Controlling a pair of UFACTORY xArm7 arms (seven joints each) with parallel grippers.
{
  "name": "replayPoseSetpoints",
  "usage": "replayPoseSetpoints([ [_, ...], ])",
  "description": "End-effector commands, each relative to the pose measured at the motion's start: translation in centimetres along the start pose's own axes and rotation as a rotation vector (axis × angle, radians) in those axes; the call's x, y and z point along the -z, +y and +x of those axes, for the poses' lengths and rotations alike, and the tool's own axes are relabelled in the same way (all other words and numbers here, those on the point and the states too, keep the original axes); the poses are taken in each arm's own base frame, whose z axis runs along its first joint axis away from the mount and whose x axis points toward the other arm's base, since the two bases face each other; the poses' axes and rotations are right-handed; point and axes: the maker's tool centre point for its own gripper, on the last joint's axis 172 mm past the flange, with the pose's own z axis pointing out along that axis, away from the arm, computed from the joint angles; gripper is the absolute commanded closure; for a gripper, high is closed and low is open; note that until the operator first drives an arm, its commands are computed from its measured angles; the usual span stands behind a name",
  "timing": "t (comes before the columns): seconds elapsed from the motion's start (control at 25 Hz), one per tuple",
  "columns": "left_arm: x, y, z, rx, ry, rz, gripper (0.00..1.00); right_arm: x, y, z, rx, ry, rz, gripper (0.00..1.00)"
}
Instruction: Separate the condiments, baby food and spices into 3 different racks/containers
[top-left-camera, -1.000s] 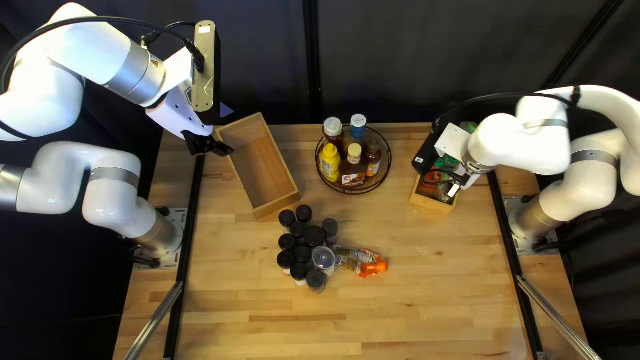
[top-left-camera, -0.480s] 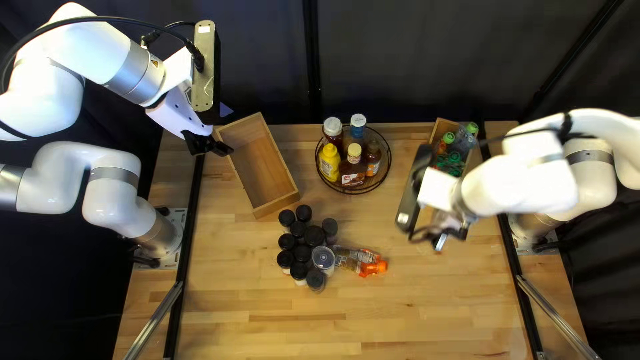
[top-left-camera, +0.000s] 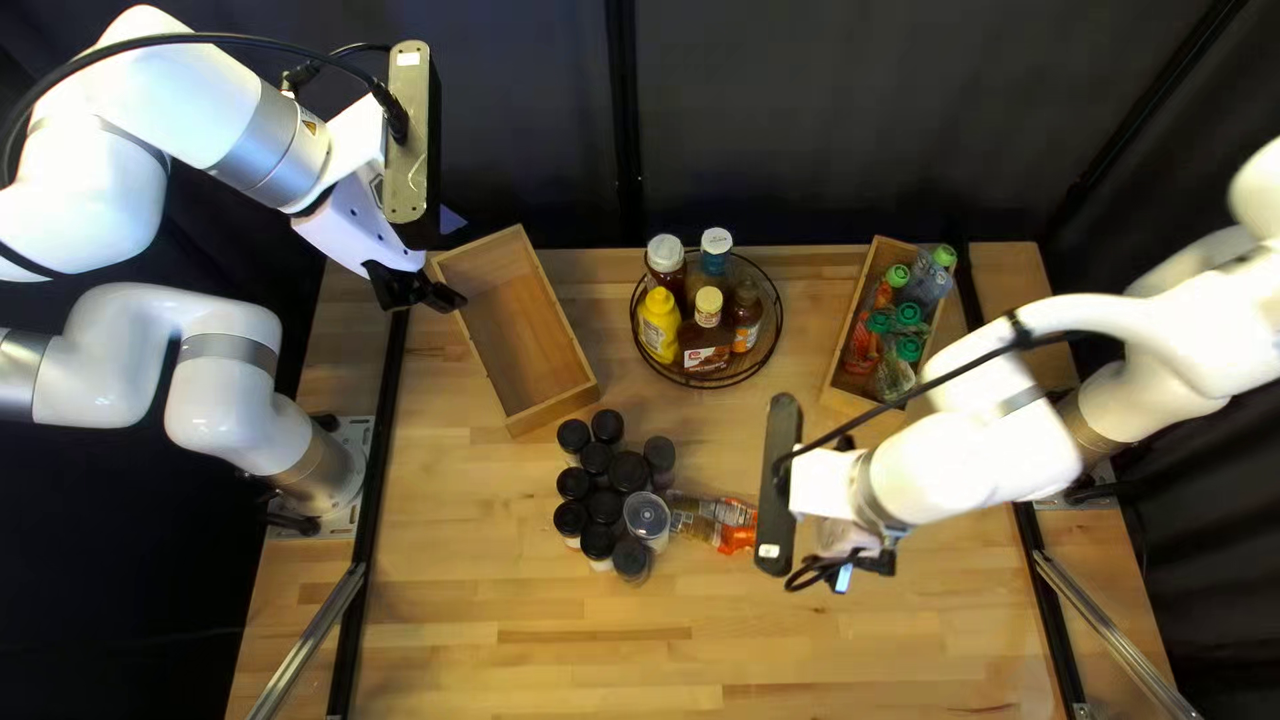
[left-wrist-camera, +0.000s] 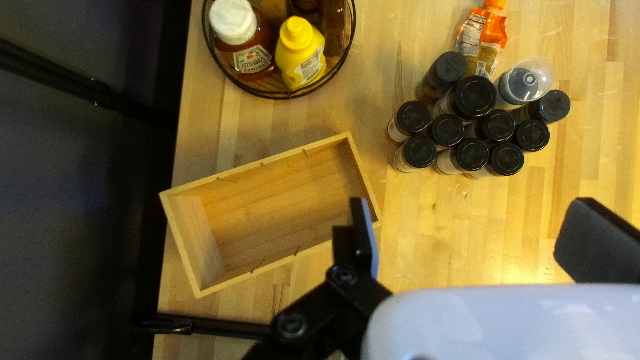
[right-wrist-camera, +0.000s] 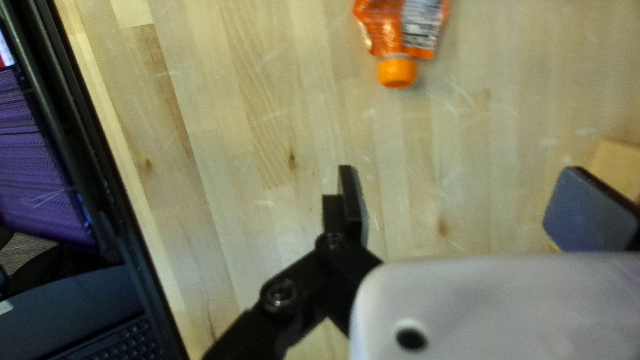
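Observation:
My left gripper (top-left-camera: 416, 290) hangs over one end of a bare-bottomed wooden box (top-left-camera: 514, 327). In the left wrist view my left gripper (left-wrist-camera: 477, 240) is open with nothing held. My right gripper (top-left-camera: 854, 567) is over the table, right of an orange pouch (top-left-camera: 714, 515); in the right wrist view my right gripper (right-wrist-camera: 470, 210) stands open, the pouch (right-wrist-camera: 398, 40) lying ahead. Several black-capped spice jars (top-left-camera: 603, 504) cluster beside the pouch. A round wire rack (top-left-camera: 707, 384) holds sauce bottles (top-left-camera: 707, 334). Another wooden box (top-left-camera: 844, 400) holds green-capped pouches (top-left-camera: 907, 316).
Black rails run along both table sides, the right one (top-left-camera: 1054, 600) near my right arm. A dark curtain (top-left-camera: 800, 120) hangs behind the far edge. In the right wrist view a keyboard (right-wrist-camera: 110, 343) shows beyond the table's edge.
My right arm has swung from over the right wooden box toward the near side and the pouch, uncovering that box and partly covering the pouch. The left arm has stayed still.

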Motion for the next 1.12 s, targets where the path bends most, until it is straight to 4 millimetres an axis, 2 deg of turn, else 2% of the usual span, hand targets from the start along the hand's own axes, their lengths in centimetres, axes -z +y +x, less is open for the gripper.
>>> replayPoseSetpoints([
  [0.04,0.0,0.0,0.0,0.0,0.0,0.0,0.0,-3.4,-0.5,0.0,0.004,-0.022,-0.021,0.0],
  [0.36,0.0,0.0,0.0,0.0,0.0,0.0,0.0,-7.2,-0.4,-0.3,-0.003,-0.039,-0.061,0.0],
  [0.72,0.0,0.0,0.0,0.0,0.0,0.0,0.0,-9.6,0.8,-0.2,-0.02,-0.011,-0.093,0.0],
  [1.0,0.0,0.0,0.0,0.0,0.0,0.0,0.0,-10.7,0.9,0.4,-0.021,0.005,-0.082,0.0],
  [1.12,0.0,0.0,0.0,0.0,0.0,0.0,0.0,-11.3,1.0,0.9,-0.015,0.007,-0.071,0.05],
])
